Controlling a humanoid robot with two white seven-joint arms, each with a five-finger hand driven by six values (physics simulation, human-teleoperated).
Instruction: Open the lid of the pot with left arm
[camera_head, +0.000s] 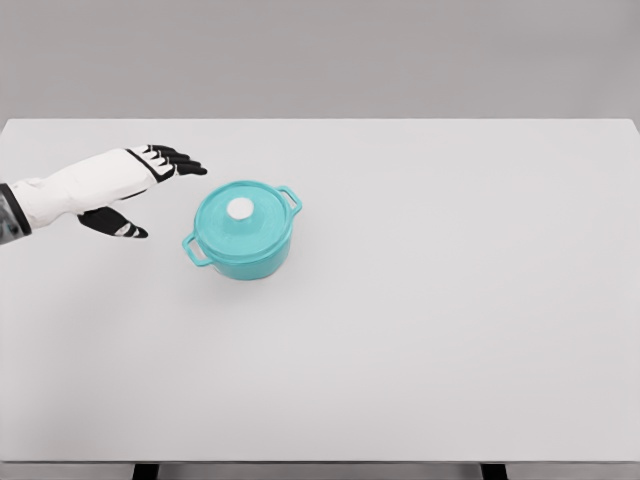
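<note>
The lid (240, 218) sits closed on the teal pot (243, 232) left of centre on the desk (450, 300), and the left hand (135, 185), fingers (175, 160) spread and empty beside it, may shove the pot sideways if it misses the white knob (241, 208)

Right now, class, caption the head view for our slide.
Left robot hand, fingers spread, beside the teal pot on the white table; lid on.
</note>
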